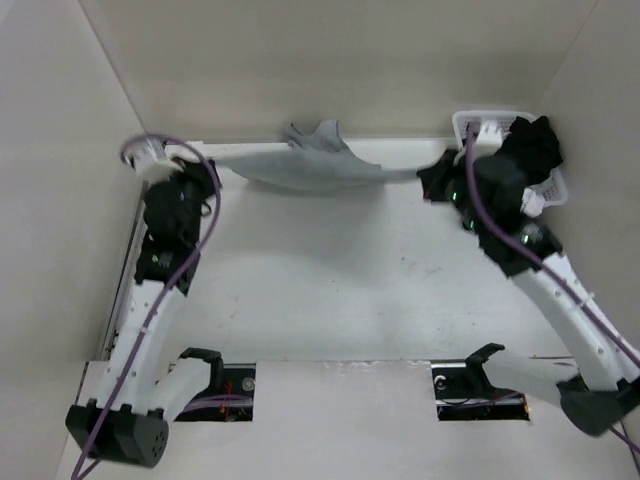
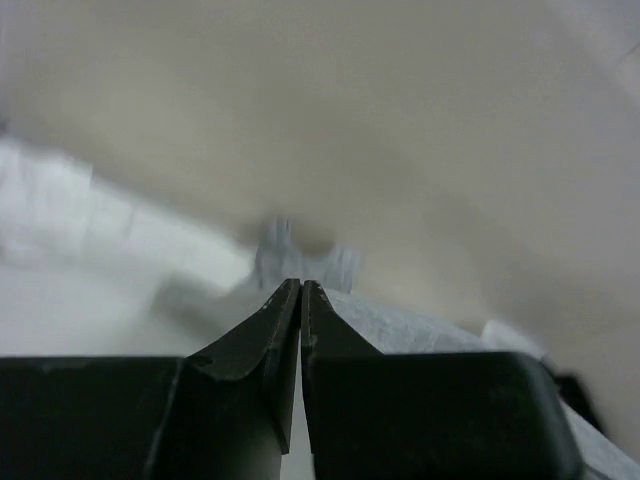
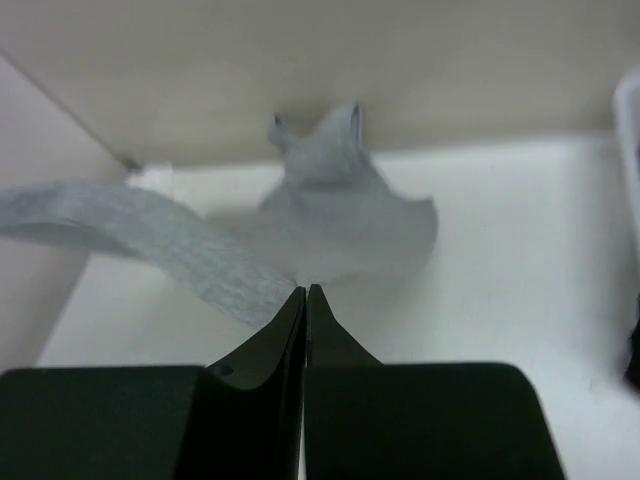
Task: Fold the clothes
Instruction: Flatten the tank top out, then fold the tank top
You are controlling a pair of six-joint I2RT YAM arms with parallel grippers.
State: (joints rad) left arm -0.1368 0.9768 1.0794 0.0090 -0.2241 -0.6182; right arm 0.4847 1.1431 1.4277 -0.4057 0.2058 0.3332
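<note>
The clothes, a light grey tank top, hang stretched between my two grippers at the far side of the table, with the straps poking up against the back wall. My left gripper is shut on the left end, and in its wrist view the jaws pinch together with grey fabric running off to the right. My right gripper is shut on the right end. In the right wrist view the shut fingertips meet a band of the top, which sags toward the table.
A white basket holding a black garment stands at the back right, close behind the right arm. Beige walls enclose the table at the back and both sides. Two cutouts with cables sit at the near edge.
</note>
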